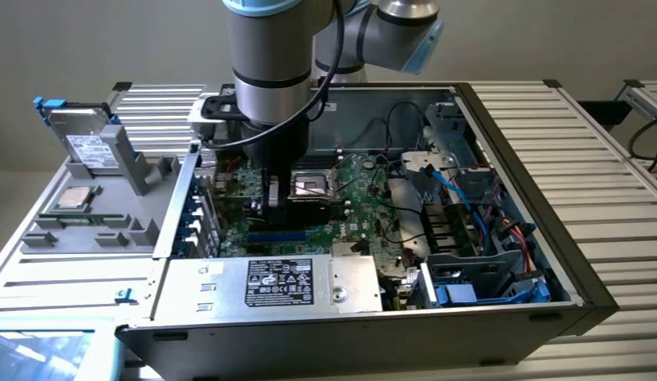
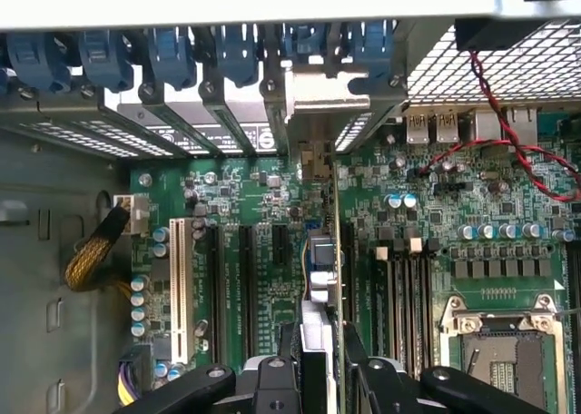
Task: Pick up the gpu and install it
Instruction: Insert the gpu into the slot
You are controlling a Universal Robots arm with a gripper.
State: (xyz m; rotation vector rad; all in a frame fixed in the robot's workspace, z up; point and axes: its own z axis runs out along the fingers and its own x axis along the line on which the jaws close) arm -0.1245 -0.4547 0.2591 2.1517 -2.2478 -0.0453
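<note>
An open case [image 1: 582, 270] lies on the table [image 1: 593, 135]. It holds a motherboard [image 1: 355, 210], a labelled power supply [image 1: 275, 282] along its near wall, and cables [image 1: 455, 198]. A grey tray [image 1: 53, 246] beside it holds a drive [image 1: 85, 147]. The jaws grip the gpu [image 2: 324, 264], edge-on over the motherboard's slots with its bracket [image 2: 327, 92] at the rear wall. Whether it is seated is unclear. The arm [image 1: 267, 87] covers that spot in the exterior view.
</note>
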